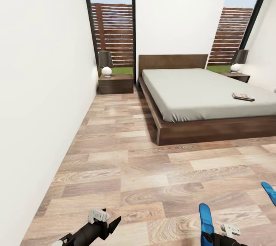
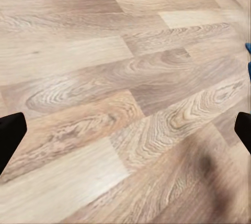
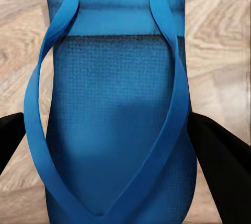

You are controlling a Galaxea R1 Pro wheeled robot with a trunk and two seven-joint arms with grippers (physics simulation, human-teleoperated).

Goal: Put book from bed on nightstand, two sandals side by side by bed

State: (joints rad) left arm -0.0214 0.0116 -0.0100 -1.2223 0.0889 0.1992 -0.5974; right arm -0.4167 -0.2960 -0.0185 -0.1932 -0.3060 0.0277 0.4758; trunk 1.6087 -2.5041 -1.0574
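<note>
- Head view: the bedroom is seen with a light wood-plank floor (image 1: 126, 161), white walls and tall dark-framed windows (image 1: 113, 35) through which a slatted brown fence is seen.
- The bed (image 1: 199, 92) is set against the far wall, with a pale grey mattress on a dark brown frame and a flat headboard.
- The book (image 1: 243, 96) is seen lying flat on the mattress, near the bed's right edge and well apart from both tools.
- 1 nightstand (image 1: 115, 83) is placed just left of the bed, below the window; a lamp (image 1: 105, 64) with a dark shade and a round white base is carried on it. Its 1 drawer is closed, so nothing can be told of its contents.
- A second nightstand (image 1: 238, 76) is partly seen at the bed's far right, with a like lamp (image 1: 238, 61) on it.
- The left tool (image 1: 106, 221) is seen low over the bare floor; in the left wrist view its 2 dark fingertips (image 2: 10, 135) are spread wide apart with nothing between them, only planks below.
- The right tool (image 1: 216, 235) is seen at the bottom edge with 1 blue sandal (image 1: 206, 219) in it.
- In the right wrist view this sandal (image 3: 112, 119) is seen strap side up, with the dark fingers (image 3: 219, 161) closed against its 2 sides.
- The other sandal (image 1: 270, 192) is seen on the floor at the right edge, near the right tool but apart from it, and well apart from the bed.
</note>
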